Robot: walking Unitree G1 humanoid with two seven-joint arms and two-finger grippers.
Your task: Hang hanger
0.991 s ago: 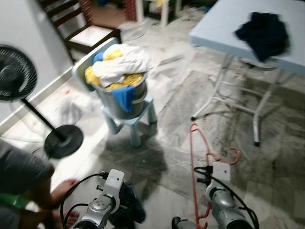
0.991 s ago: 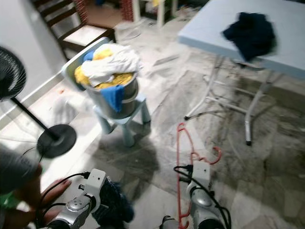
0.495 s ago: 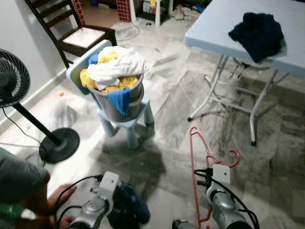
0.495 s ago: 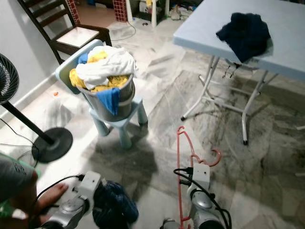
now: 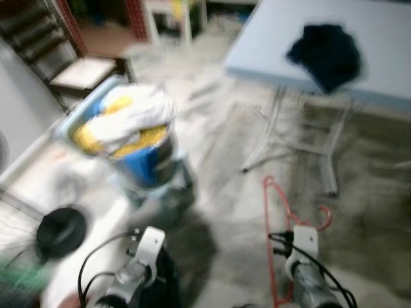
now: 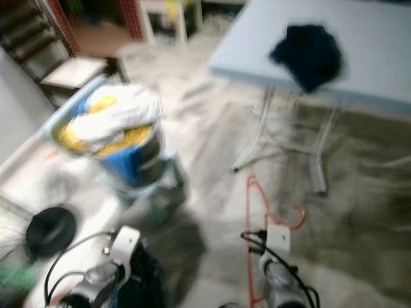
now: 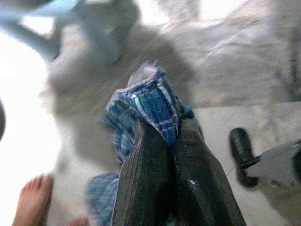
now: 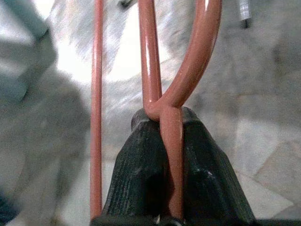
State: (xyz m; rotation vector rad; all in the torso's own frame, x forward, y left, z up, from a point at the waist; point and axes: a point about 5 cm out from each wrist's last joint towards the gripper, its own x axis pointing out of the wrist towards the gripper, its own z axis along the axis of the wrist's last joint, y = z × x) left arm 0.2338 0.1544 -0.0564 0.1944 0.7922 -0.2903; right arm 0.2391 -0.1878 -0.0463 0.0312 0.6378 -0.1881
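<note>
My right gripper [image 8: 170, 123] is shut on the neck of an orange-red plastic hanger [image 8: 150, 61]. In the eye views the hanger [image 5: 273, 218] stands up from my right arm [image 5: 302, 256] at the lower right, hook to the right. My left gripper [image 7: 171, 136] is shut on a blue checked garment [image 7: 153, 101], which bunches above the fingers and hangs below. My left arm [image 5: 144, 256] shows low in the picture with the dark cloth under it. The eye views are blurred.
A metal bucket heaped with white, yellow and blue laundry [image 5: 131, 138] stands on a small pale stool. A light blue folding table [image 5: 270, 45] carries a dark garment [image 5: 324, 54]. A fan base [image 5: 59, 232] sits at left, a wooden chair [image 5: 70, 70] behind. A person's bare foot [image 7: 33, 197] is near my left gripper.
The whole picture has shifted and blurred, so the camera has moved; the bucket, table and fan base sit differently in the frame. Both grippers keep their hold.
</note>
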